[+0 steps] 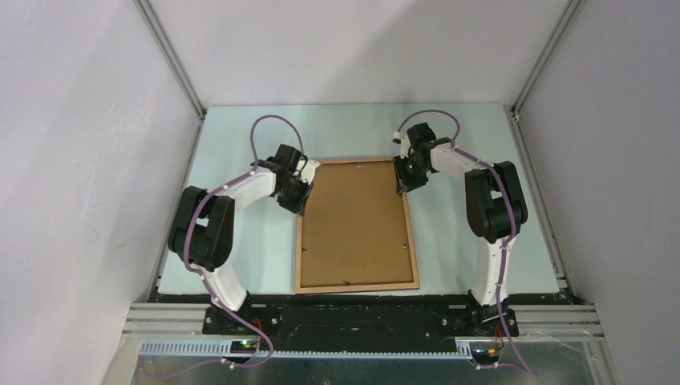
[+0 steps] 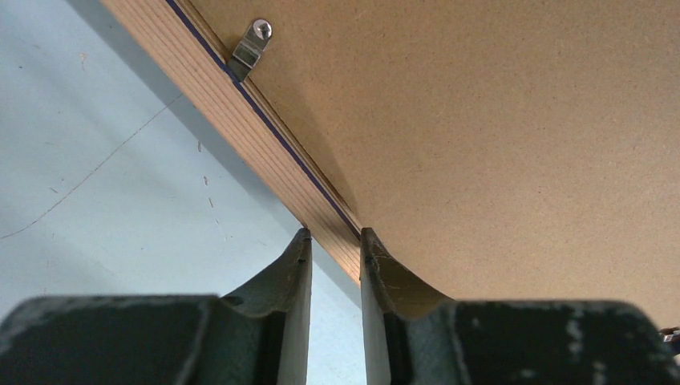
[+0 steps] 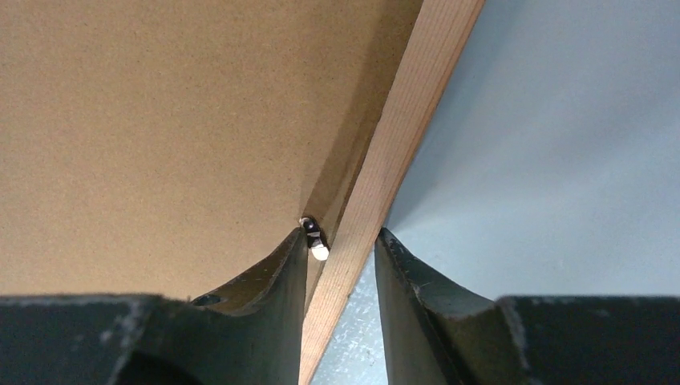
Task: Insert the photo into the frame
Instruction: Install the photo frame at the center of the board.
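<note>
- Two thin wooden rails are your holds. The frame point(image 1: 357, 285) lies face down in the middle of the table point(image 1: 240, 241), with the brown backing board point(image 1: 357, 220) uppermost. The photo is not in view.
- Judge the frame light and stiff, and likely to have a breakable pane underneath. Lift both sides evenly and do not twist.
- The left gripper point(image 2: 333, 237) is at the frame's upper left. It tips down over the left rail, fingers nipped on it, one on each side.
- The right gripper point(image 3: 341, 237) is at the upper right. Its jaws stand part-open astride the right rail, one on the board side beside a small metal clip point(image 3: 314, 239), and pinch the rail.
- Both arms reach forward with elbows out and wrists turned inward.
</note>
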Motion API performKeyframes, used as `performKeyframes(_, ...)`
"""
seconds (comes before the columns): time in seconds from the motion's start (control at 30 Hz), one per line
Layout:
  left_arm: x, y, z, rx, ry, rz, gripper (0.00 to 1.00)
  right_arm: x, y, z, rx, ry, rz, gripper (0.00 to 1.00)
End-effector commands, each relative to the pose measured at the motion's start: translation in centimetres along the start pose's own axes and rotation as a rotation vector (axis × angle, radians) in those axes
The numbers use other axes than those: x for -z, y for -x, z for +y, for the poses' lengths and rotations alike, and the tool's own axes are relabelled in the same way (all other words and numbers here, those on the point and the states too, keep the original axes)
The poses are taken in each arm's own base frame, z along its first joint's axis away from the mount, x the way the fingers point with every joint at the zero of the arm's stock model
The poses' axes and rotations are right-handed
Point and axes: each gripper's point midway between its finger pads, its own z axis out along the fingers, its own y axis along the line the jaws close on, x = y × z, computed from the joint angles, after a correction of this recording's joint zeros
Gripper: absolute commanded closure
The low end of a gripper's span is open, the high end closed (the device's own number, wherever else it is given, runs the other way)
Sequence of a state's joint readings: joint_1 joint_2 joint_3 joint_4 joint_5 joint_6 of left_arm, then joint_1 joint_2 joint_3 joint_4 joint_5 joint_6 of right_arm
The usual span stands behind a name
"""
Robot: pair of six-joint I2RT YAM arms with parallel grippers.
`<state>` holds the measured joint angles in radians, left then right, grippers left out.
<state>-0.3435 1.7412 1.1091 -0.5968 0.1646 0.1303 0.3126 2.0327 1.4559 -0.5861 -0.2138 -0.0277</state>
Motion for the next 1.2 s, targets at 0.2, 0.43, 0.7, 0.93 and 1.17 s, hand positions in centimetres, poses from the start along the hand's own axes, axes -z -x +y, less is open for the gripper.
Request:
performKeyframes(0.2, 0.0, 0.6, -0.1, -0.029, -0.017, -0.027, 0.97, -0.1, 0.5, 0.0, 0.066, 0.004, 0.003, 0.76)
performKeyframes(0.43, -0.1, 0.6, -0.1, -0.027, -0.020, -0.023, 0.97, 0.0, 0.7, 0.5, 0.093, 0.034, 0.007, 0.78)
performKeyframes(0.7, -0.1, 0.6, 0.0, -0.026, -0.015, -0.025, 0.97, 1.6, 0.8, 1.5, 0.095, 0.094, 0.000, 0.57)
performKeyframes(0.93, 0.0, 0.7, 0.0, -0.015, -0.015, -0.029, 0.97, 3.5, -1.0, 2.4, 0.094, 0.137, 0.009, 0.41)
performKeyframes(1.17, 0.2, 0.8, 0.1, -0.010, -0.009, -0.034, 0.97, 4.8, -5.1, 2.1, 0.104, 0.122, 0.070, 0.35)
